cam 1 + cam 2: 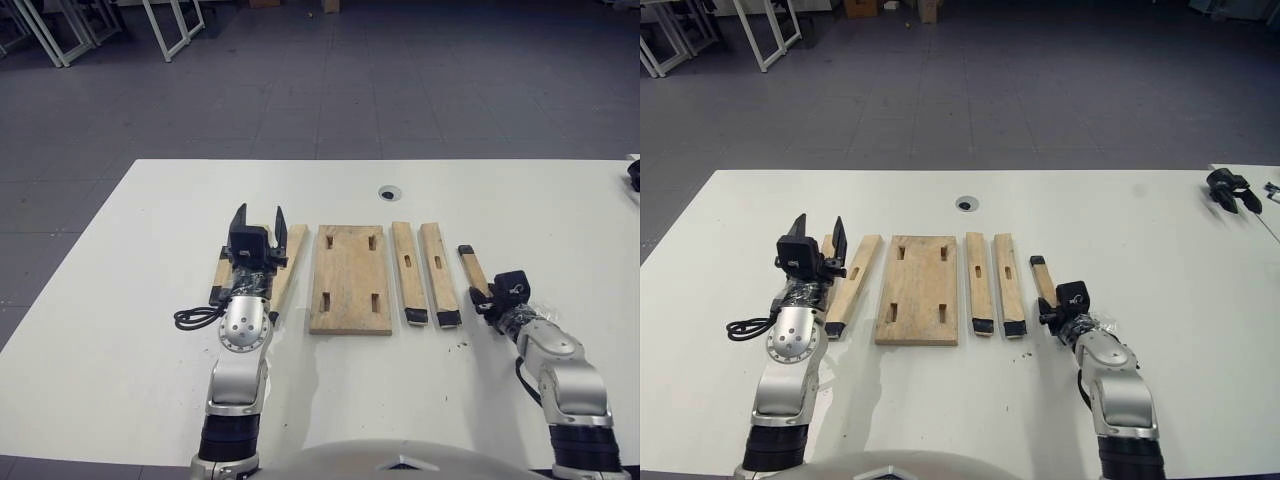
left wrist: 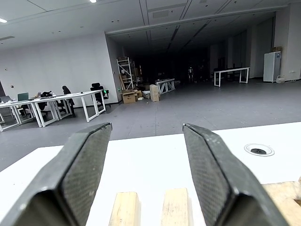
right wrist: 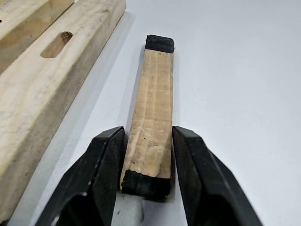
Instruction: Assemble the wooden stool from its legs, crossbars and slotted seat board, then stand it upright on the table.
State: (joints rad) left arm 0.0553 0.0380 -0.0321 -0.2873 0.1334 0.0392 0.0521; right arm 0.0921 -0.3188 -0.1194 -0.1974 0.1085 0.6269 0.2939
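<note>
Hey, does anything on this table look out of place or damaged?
Nothing looks damaged. The short crossbar, gripped at its near end by the right gripper, lies slightly askew to the neat row of seat board and legs. Dark specks dot the table beside it.

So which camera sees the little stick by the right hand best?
The right wrist view: the stick is close up, with the right hand's fingers against both sides. The eye views show it small, beside two legs.

Round grommet [image 1: 389, 192] in the white table [image 1: 120, 300], black object [image 1: 1232, 190] off right, white-framed desks [image 1: 172, 22] behind.
</note>
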